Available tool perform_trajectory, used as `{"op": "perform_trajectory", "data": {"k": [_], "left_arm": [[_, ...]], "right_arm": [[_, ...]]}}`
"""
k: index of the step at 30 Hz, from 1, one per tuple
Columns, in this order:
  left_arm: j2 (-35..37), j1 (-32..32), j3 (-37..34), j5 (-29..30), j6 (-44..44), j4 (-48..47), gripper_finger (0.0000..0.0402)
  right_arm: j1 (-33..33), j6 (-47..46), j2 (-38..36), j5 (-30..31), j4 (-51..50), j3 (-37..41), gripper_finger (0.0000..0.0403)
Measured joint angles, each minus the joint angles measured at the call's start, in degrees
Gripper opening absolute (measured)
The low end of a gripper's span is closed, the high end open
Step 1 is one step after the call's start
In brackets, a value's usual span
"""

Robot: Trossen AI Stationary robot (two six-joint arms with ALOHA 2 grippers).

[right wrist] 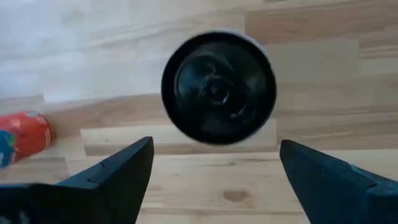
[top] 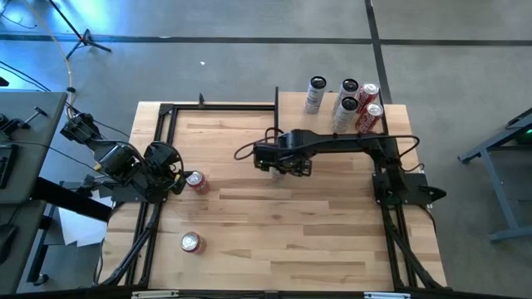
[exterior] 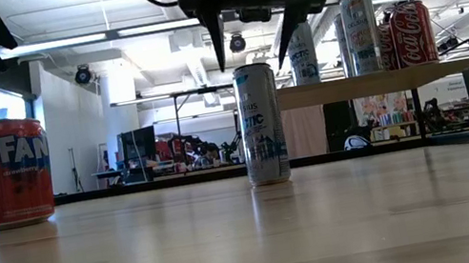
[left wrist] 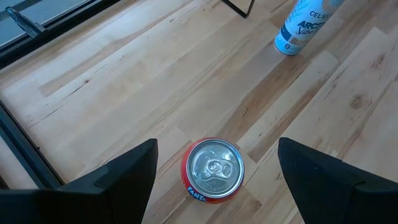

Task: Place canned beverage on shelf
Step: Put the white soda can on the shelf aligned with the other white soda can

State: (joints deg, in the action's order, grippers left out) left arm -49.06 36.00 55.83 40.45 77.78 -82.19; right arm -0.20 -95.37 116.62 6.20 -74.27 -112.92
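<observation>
A: So, how many cans do you count?

B: Eight. Four stand on the small light-wood shelf with the thin black metal frame (top: 384,116) at the far right corner of the striped wooden tabletop (top: 274,232): two tall slim white cans (top: 344,110) and two red cola cans (top: 371,116). A third tall white can (top: 315,94) stands at the far edge just left of that group; whether it is on the shelf board I cannot tell.

A: And on the open tabletop?

B: One tall slim silver-white can with blue lettering (exterior: 261,123) stands upright near the middle. One short orange-red soda can (top: 197,182) stands by the left arm, and another short red can (top: 192,242) stands nearer the front edge, well apart from the rest.

A: What about the right gripper (exterior: 249,40)?

B: It hangs directly above the tall silver-white can, fingers spread wide, tips at about the level of the can's top on either side, not touching it. It holds nothing.

A: And the left gripper (left wrist: 214,171)?

B: Its dark fingers (left wrist: 124,174) stand apart on either side of the orange-red soda can, above it, with clear gaps. Nothing is gripped
</observation>
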Motion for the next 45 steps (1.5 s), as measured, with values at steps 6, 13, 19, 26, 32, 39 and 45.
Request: {"op": "perform_trajectory", "data": {"k": [6,13,19,26,32,39,45], "left_arm": [[0.0,0.0,0.0,0.0,0.0,0.0,0.0310],[0.0,0.0,0.0,0.0,0.0,0.0,0.0310],[0.0,0.0,0.0,0.0,0.0,0.0,0.0310],[0.0,0.0,0.0,0.0,0.0,0.0,0.0310],[0.0,0.0,0.0,0.0,0.0,0.0,0.0310],[0.0,0.0,0.0,0.0,0.0,0.0,0.0310],[0.0,0.0,0.0,0.0,0.0,0.0,0.0310]], "right_arm": [[-1.7,-2.5,0.0,1.8,0.0,0.2,0.0337],[-2.5,-5.3,0.0,2.8,0.8,0.2,0.0337],[-2.5,-6.8,0.0,3.9,-0.4,0.2,0.0316],[-2.5,-7.7,1.0,4.1,-0.9,0.2,0.0255],[-2.5,-7.7,1.7,4.1,-0.9,0.0,0.0243],[-2.9,1.4,1.9,2.4,-0.2,-0.6,0.0246],[-3.8,15.1,1.9,-3.1,1.3,-0.6,0.0246]]}}
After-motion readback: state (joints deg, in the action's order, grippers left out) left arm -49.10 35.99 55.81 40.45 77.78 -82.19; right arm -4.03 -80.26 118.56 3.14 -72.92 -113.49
